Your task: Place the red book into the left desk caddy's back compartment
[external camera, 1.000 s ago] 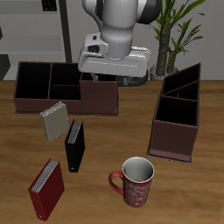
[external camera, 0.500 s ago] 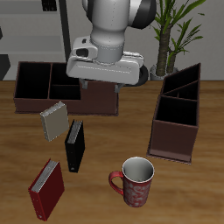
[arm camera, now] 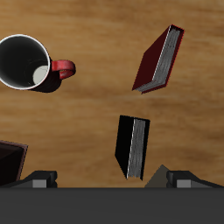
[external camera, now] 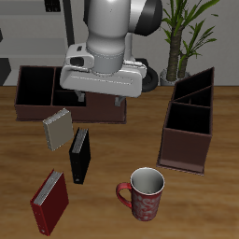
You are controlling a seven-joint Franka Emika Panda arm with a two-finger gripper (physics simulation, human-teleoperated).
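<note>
Gripper (external camera: 116,98): raised above the table's back half, holding nothing; the fingers are far apart, so the claw stands wide open.
Red book (external camera: 49,203): standing on its edge near the table's front edge, at about 7 o'clock from the black book (external camera: 80,155).
Left desk caddy (external camera: 188,129): at roughly 11 o'clock from the mug (external camera: 144,193), well apart from the red book.
Wrist view: red book (arm camera: 160,59), black book (arm camera: 133,146) and mug (arm camera: 26,64) lie below.

Exterior cam: high, frontal, wide on the table (external camera: 112,210). Wrist cam: straight down, closer. Both catch red book (external camera: 49,203) (arm camera: 159,59), black book (external camera: 80,155) (arm camera: 133,147), mug (external camera: 144,193) (arm camera: 26,63).
</note>
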